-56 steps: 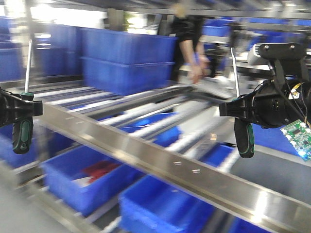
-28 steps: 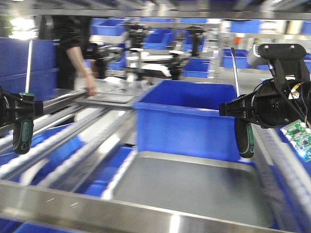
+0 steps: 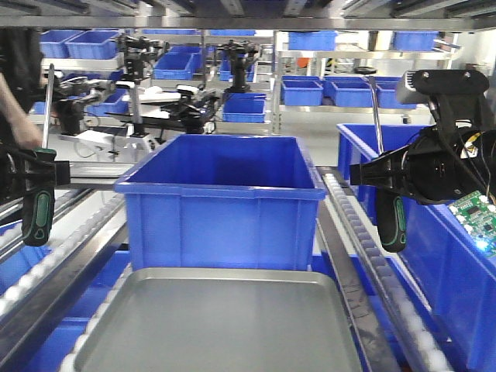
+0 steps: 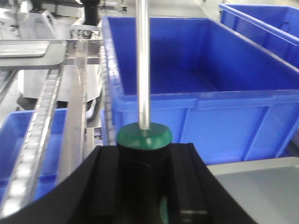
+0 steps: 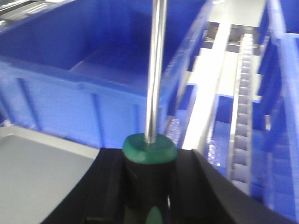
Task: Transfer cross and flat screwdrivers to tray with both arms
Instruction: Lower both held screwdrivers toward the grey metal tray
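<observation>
- Left screwdriver (image 3: 36,219) upright, shaft up, clamped at the handle by left gripper (image 3: 29,175); right screwdriver (image 3: 392,226) likewise in right gripper (image 3: 383,177).
- Probably rigid, light; chunky handle the right hold, shaft slick.
- Both aloft, flanking tray (image 3: 217,329); tip types unreadable.

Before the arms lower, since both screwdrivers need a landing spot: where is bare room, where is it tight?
The tray is bare all over, between the roller rails, the blue bin behind it. Tight at the edges: left gripper holding left screwdriver, right gripper holding right screwdriver by the side bin.
</observation>
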Robot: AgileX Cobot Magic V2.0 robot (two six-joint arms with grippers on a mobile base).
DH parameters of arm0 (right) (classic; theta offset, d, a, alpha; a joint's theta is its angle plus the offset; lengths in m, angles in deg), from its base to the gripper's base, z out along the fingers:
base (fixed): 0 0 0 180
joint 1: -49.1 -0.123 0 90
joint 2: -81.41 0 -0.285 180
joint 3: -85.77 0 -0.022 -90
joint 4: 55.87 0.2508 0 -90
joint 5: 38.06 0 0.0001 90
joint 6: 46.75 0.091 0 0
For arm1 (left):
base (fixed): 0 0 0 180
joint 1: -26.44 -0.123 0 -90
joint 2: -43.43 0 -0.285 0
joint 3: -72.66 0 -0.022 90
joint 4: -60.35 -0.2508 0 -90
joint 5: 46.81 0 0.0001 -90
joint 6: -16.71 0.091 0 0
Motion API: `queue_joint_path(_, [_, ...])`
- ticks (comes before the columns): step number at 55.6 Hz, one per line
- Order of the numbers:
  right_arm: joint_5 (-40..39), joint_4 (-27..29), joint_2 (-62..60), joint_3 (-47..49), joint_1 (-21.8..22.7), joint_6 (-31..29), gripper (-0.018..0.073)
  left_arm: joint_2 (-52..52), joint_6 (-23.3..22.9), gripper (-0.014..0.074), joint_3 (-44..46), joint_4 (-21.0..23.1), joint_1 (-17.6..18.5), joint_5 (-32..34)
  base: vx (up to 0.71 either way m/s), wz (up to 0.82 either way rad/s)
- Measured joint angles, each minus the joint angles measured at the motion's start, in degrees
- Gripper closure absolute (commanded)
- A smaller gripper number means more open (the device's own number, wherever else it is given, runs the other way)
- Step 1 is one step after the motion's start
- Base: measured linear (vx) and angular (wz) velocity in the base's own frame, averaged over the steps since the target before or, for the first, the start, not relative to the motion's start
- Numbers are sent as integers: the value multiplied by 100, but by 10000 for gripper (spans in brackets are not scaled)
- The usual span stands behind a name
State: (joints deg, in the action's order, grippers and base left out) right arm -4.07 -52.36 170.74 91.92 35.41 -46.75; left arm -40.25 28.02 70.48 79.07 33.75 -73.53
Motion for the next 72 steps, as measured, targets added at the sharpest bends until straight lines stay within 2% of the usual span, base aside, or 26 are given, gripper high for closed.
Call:
queue_joint_path(56, [-10,5,0,0,0,0,567,0,0,596,0,0,0,0,1,-3])
queue_joint_path(63, [-10,233,0,0,0,0,567,0,0,596,0,5,0,11,0,0])
queue_joint_path(72, [-113,658,186,0,-267,-228,567,-143,0,596,0,481,64,111,0,0])
